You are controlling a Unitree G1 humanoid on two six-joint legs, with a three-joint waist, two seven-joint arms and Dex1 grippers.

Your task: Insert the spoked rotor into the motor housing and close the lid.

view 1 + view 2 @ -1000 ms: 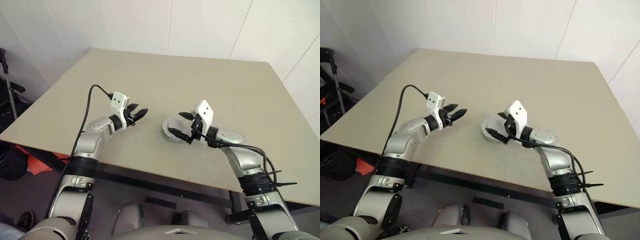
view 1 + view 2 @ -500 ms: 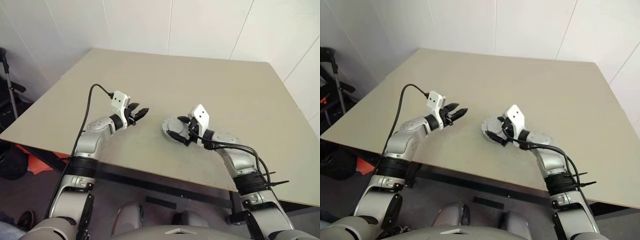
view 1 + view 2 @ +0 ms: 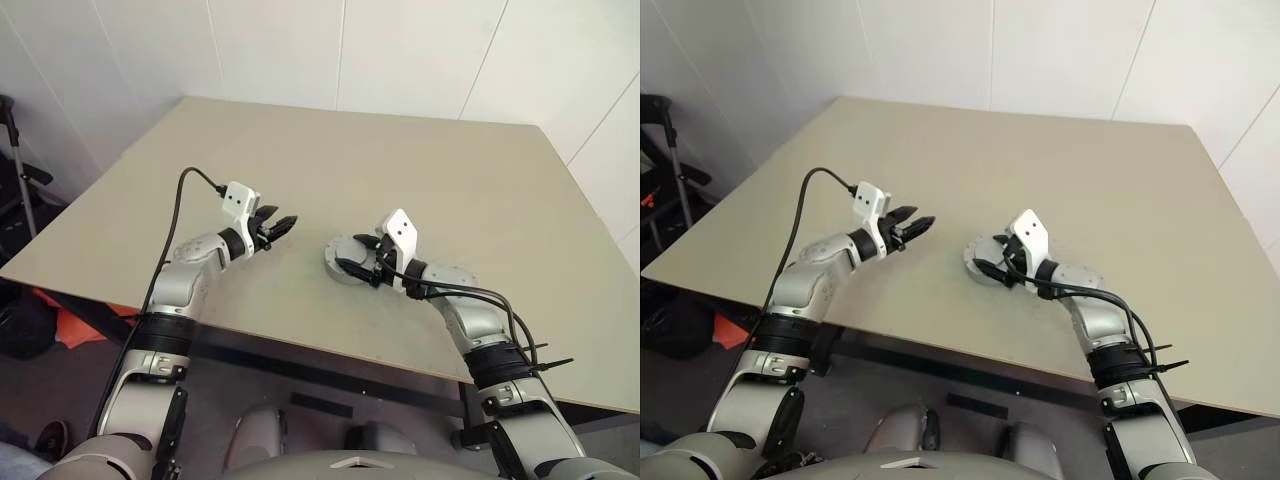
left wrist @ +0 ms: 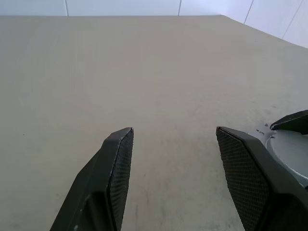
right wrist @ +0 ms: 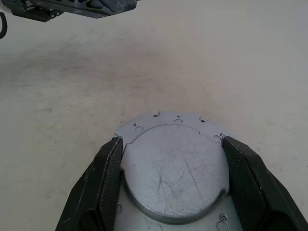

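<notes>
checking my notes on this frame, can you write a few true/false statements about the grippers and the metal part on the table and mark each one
1. The right gripper has a finger on each side of the round grey metal assembly. True.
2. The left gripper is holding a disc. False: its fingers stand open with nothing between them, above the bare table.
3. The assembly's top face is a plain, scratched grey disc, the lid. True.
4. Copper windings are exposed on top of the assembly. False: the grey lid covers the top, and no windings can be seen.
5. The assembly lies at the table's far edge. False: it sits near the front edge, between the two grippers.
</notes>
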